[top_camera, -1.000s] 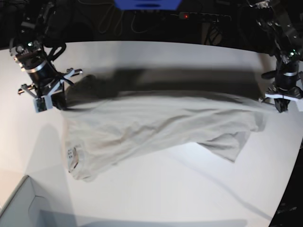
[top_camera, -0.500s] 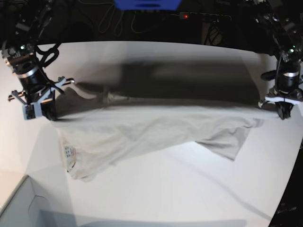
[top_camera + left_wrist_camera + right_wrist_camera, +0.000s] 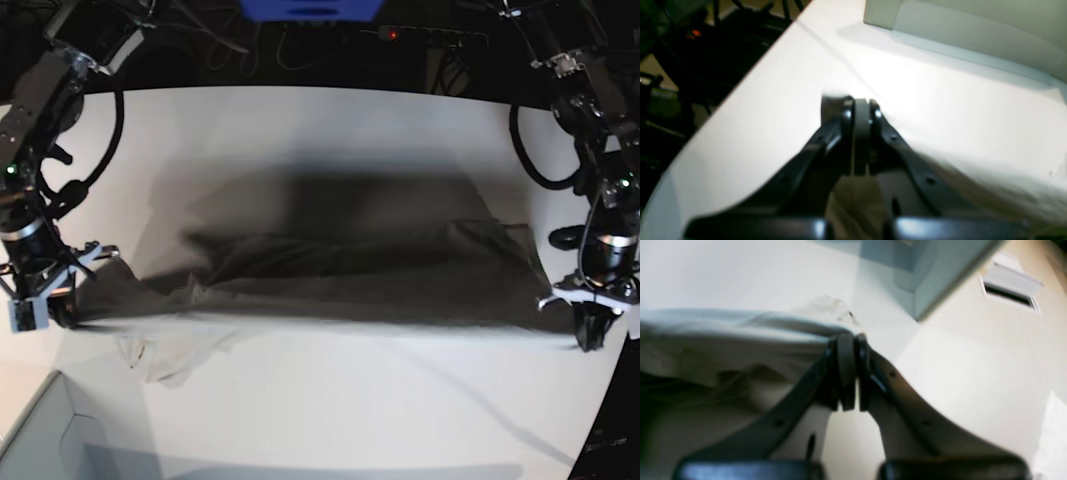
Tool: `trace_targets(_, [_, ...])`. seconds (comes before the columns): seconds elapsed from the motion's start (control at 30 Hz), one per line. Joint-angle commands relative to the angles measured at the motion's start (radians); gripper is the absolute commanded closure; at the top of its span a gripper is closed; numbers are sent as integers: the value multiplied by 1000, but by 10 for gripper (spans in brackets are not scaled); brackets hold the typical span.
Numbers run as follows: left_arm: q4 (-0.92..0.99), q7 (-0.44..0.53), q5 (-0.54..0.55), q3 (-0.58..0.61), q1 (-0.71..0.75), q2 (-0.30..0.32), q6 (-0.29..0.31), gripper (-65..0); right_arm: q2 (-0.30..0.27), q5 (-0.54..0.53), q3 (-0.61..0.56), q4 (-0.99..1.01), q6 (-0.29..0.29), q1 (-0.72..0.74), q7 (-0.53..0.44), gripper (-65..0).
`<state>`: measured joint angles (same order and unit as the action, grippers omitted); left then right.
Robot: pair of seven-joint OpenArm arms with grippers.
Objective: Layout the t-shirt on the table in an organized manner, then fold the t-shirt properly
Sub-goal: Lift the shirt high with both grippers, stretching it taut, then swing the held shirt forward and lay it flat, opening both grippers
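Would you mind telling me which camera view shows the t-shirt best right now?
The base view: it shows the t-shirt stretched between the right gripper and the left gripper, hanging over the table. The right wrist view shows only blurred folds at its clamped edge; the left wrist view shows just a pinched bit.

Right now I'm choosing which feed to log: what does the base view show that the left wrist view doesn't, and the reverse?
Only the base view shows the whole t-shirt stretched in the air between both arms, plus the right gripper. Only the left wrist view shows the left gripper up close, jaws shut on a thin edge of cloth. Both show the white table and the grey box corner.
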<state>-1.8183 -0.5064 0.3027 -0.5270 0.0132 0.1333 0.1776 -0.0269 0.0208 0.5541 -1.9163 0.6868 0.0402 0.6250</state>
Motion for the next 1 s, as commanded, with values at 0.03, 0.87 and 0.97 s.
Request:
trace_targets(0.03, [-74, 44, 3, -28, -28, 16, -5, 0, -9, -18, 16, -62, 11, 36, -44, 0])
trace_targets(0.87, [-186, 38, 2, 41, -511, 240, -5, 0, 26, -18, 13, -122, 11, 649, -44, 0])
trace_targets(0.97, [-186, 38, 2, 38, -514, 246, -5, 0, 26, -18, 13, -122, 11, 692, -44, 0])
